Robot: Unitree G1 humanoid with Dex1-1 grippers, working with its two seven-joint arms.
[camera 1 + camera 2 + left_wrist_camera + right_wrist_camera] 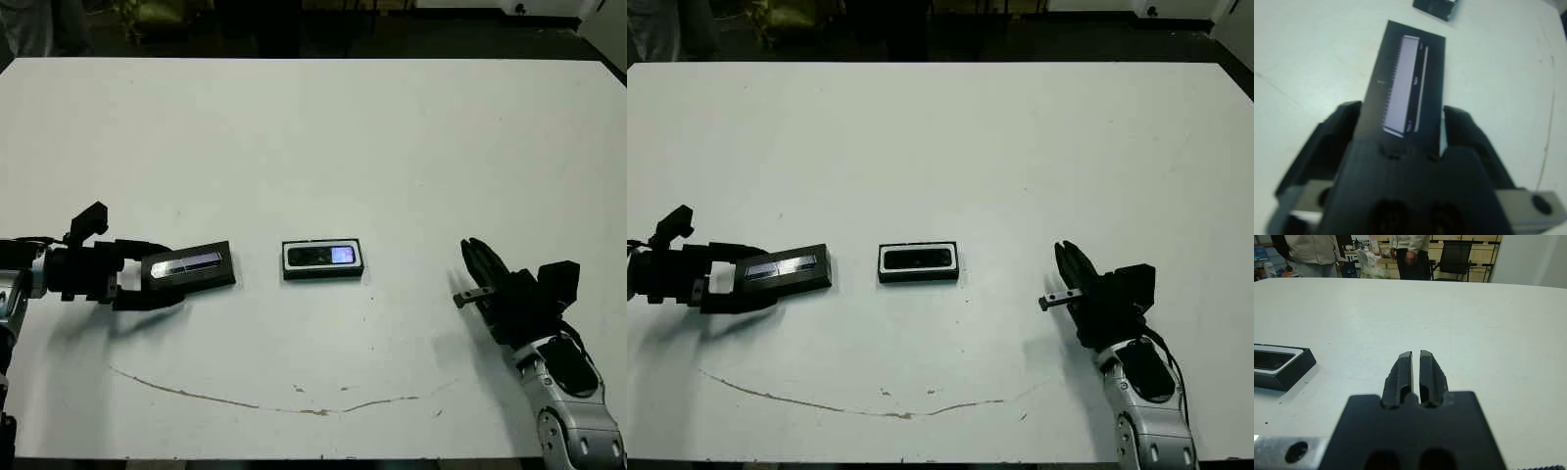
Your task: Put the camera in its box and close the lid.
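The lid [188, 266] is black with a glossy silver-grey strip. At its 3 o'clock, the black box [323, 259] shows a white lining around the black camera [315, 257]

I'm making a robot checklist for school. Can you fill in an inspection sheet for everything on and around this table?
Surface: white table, a thin brownish scuff line near the front edge.
Job's things: camera lying inside the open box; lid off, to the box's left.
Clutter: nothing seen.
Grippers: left end effector has a finger on each side of the lid; right end effector shut, empty, off the box.
Cables: nothing seen on the table.
Surroundings: people standing and a chair beyond the far edge.
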